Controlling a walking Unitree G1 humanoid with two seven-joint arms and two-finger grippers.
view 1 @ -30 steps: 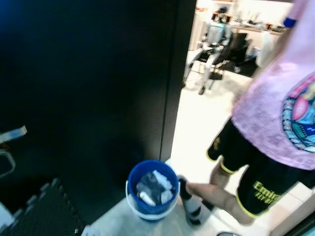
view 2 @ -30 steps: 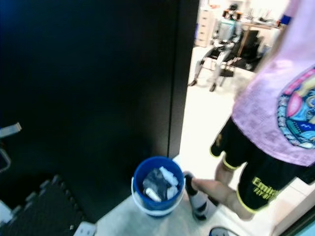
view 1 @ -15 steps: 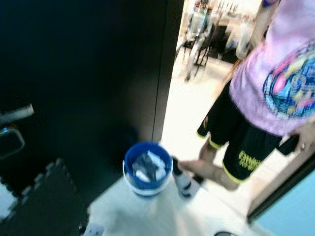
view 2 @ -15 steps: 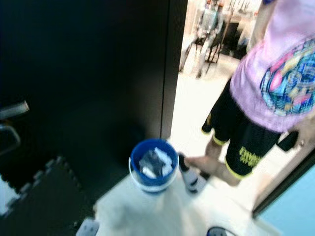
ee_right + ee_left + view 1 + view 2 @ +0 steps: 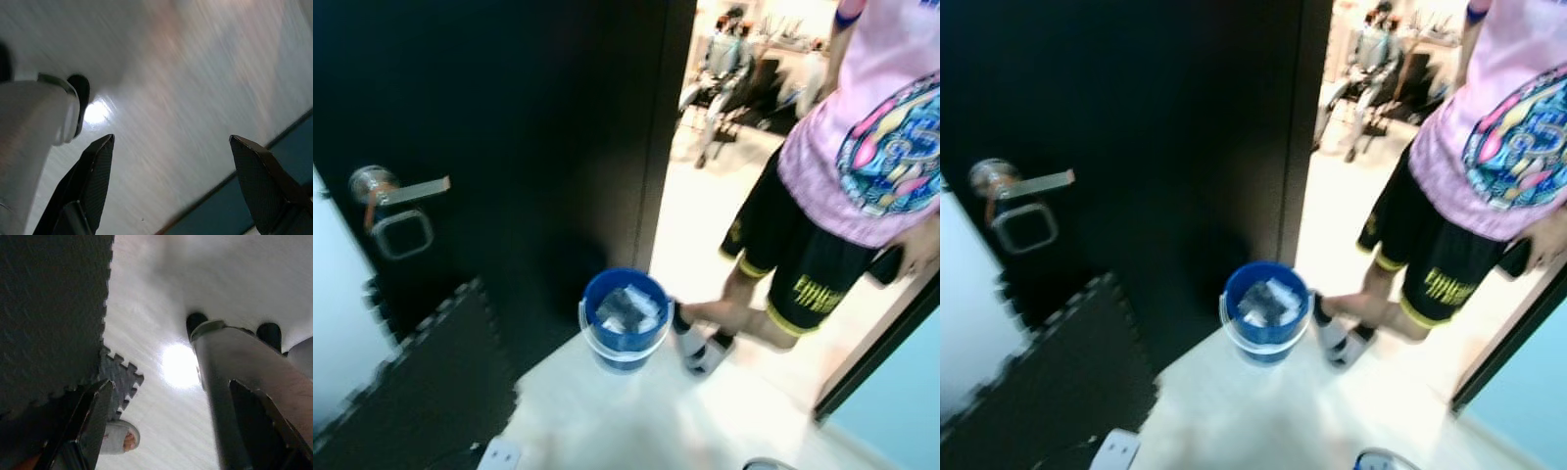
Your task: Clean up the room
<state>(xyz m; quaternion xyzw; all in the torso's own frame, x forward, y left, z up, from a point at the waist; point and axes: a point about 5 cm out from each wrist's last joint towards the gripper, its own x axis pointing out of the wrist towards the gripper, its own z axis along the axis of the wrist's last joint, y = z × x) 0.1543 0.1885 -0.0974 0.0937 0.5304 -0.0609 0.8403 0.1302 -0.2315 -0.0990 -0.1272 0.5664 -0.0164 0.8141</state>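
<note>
The bucket stands on the pale floor by the door, a person's foot just right of it. It holds crumpled scraps: light, soft. The plastic wall is probably stiff; I should take hold at the rim. My left gripper and right gripper hang over the floor, fingers apart, holding nothing.
</note>
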